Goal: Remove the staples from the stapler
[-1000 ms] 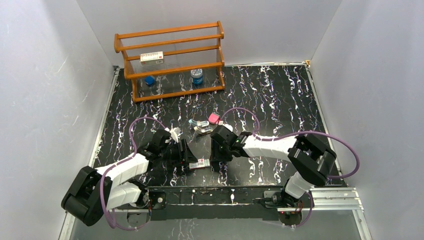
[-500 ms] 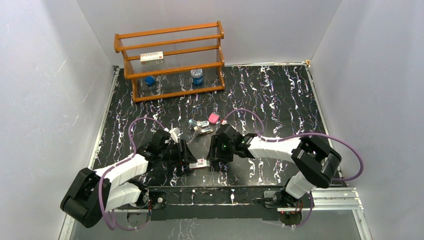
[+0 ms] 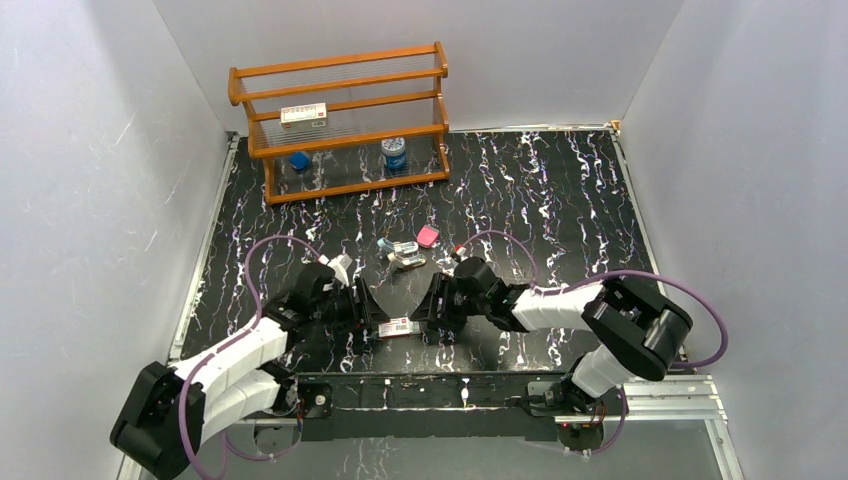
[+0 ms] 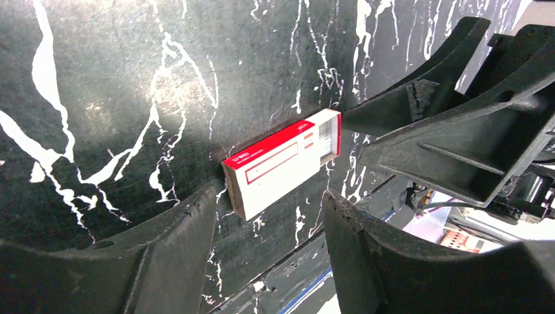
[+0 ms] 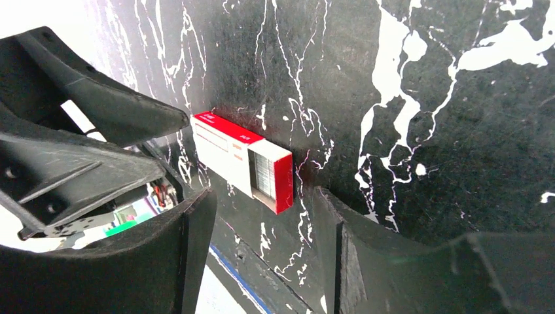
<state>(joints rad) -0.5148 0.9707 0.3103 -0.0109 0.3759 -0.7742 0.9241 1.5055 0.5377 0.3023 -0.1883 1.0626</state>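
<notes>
The light teal stapler (image 3: 403,252) lies mid-table in the top view, well beyond both grippers and untouched; neither wrist view shows it. A red-and-white box (image 3: 398,327) lies flat near the front edge between the two grippers. My left gripper (image 3: 366,312) is open, and the box (image 4: 281,160) sits just past its fingertips (image 4: 208,196). From the other side my right gripper (image 3: 424,312) faces it, open and empty. The box (image 5: 239,160) has its end open there, with grey staples (image 5: 264,175) showing inside.
A small pink block (image 3: 428,236) sits next to the stapler. A wooden rack (image 3: 340,120) at the back left holds another red-and-white box (image 3: 304,115), a blue piece (image 3: 299,160) and a jar (image 3: 394,152). The table's front edge (image 3: 480,378) runs just in front of the box.
My right gripper has opened wider at the box's right end. My left arm has shifted slightly. The box and the stapler have stayed put.
</notes>
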